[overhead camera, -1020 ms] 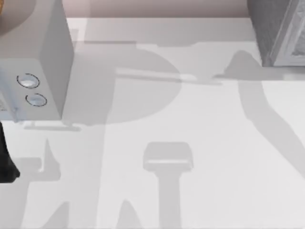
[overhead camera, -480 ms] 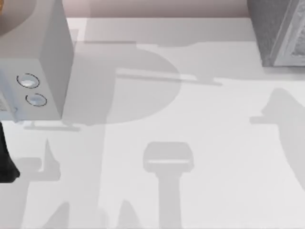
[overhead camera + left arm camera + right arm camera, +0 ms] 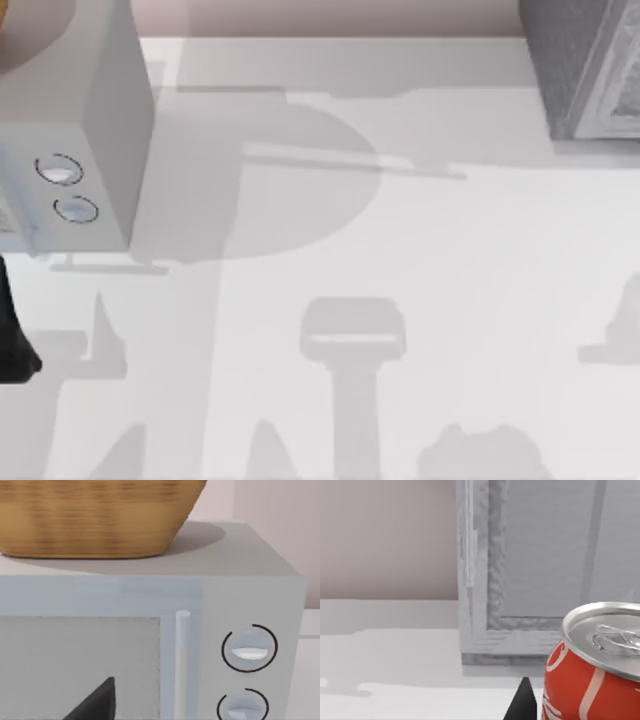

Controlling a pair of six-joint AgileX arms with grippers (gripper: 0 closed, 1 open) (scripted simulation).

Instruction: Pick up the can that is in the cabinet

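Sitting close before the right wrist camera, the red can (image 3: 592,667) is upright, out in front of the grey cabinet (image 3: 540,565); whether the right gripper's fingers pinch it I cannot tell. On the table (image 3: 400,250), the arm's shadow has slid away from the cabinet since earlier. The left arm (image 3: 12,340) stays beside the microwave (image 3: 70,130).

Glossy metal can (image 3: 592,672), woven wicker basket (image 3: 95,515), rough matt grey cabinet (image 3: 540,570).
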